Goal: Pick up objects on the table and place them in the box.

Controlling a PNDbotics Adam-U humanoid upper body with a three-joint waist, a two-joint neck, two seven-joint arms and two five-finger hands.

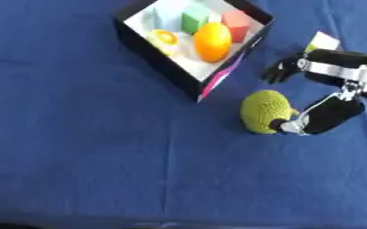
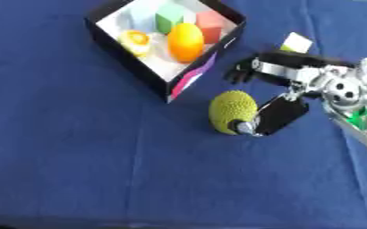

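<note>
**Closing on the green fruit beside the box**

The right hand (image 1: 312, 96) comes in from the right with its thumb tip against the near side of the bumpy green fruit (image 1: 263, 111) and its dark fingers (image 1: 280, 70) spread in the air beyond it, not touching. So the hand is apart, not yet clamped on anything. The fruit sits on the blue cloth (image 1: 100, 147) just beside the near corner of the box (image 1: 159, 58), which already holds an orange (image 1: 212, 41), a half fruit (image 1: 164, 37) and coloured blocks (green, red, pale blue). A small white and green thing (image 1: 323, 41) lies beyond the hand. The left hand is not in view.

To do this well, I would bring the fingers down over the far side so the fruit is caught between them and the thumb across its middle; a round body pressed from one side only will likely roll toward the box wall. Then lift clear of the rim before moving over the free space near the orange
</note>
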